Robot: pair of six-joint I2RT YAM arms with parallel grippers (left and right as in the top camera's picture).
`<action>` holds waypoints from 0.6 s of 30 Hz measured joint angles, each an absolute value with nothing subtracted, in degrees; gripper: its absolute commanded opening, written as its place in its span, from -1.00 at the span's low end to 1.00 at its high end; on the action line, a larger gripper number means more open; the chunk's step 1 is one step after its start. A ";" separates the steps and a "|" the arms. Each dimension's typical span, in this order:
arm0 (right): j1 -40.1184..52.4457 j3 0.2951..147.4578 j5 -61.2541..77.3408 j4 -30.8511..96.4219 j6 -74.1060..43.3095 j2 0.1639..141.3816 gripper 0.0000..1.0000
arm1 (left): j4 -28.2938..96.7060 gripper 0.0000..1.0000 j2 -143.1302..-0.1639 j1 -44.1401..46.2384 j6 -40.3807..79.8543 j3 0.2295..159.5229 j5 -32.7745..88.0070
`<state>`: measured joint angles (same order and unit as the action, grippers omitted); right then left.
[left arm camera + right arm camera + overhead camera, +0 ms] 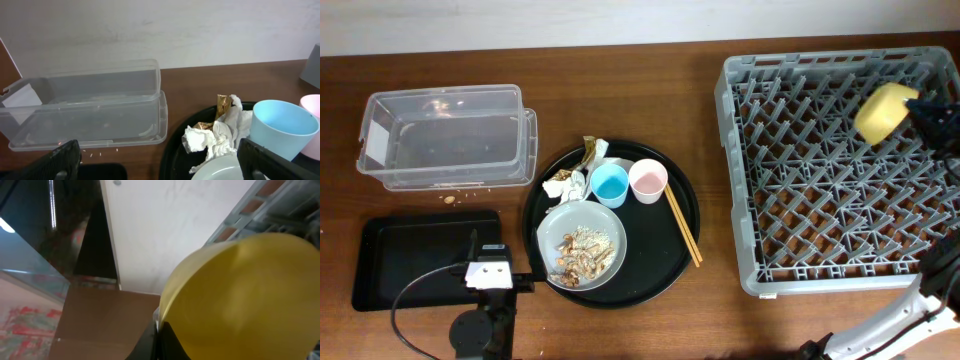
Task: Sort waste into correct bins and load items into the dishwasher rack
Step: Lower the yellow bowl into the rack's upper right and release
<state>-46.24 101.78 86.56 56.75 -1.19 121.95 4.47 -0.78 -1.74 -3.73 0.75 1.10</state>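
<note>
My right gripper [918, 104] is shut on the rim of the yellow bowl [883, 111], holding it tilted over the far right corner of the grey dishwasher rack [820, 270]. The bowl fills the lower right of the right wrist view [245, 300]. My left gripper [490, 272] is open and empty near the front of the table, between the shallow black tray [400, 255] and the grey plate [605, 225] of food scraps [582, 252]. The napkins with the wrapper [215, 132], the blue cup [280, 125] and the pink cup [648, 180] sit on the round black tray. The clear tub [85, 105] stands behind.
A round black tray [660, 270] holds the plate, cups, napkins and a pair of wooden chopsticks [682, 225]. Crumbs [450, 198] lie on the table in front of the clear tub.
</note>
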 measured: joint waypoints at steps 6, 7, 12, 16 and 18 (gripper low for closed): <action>-40.03 101.78 86.67 58.94 3.31 121.95 -0.92 | 4.47 0.99 -0.78 -1.74 -3.73 0.75 1.10; -38.79 101.78 86.67 59.00 3.70 121.95 -0.92 | 4.47 0.98 -0.78 -1.74 -3.73 0.75 1.10; -33.89 101.78 86.70 58.98 4.67 121.95 -0.92 | 4.47 0.98 -0.78 -1.74 -3.73 0.75 1.13; -30.57 101.78 85.52 58.81 4.58 121.95 -0.92 | 4.47 0.98 -0.78 -1.74 -3.73 0.75 1.10; -29.74 101.78 84.16 59.86 4.27 121.97 -0.92 | 4.49 0.98 -0.78 -1.74 -3.73 0.75 1.10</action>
<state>-29.74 101.78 84.16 59.86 4.27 121.97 4.49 -0.78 -1.74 -3.73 0.75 1.10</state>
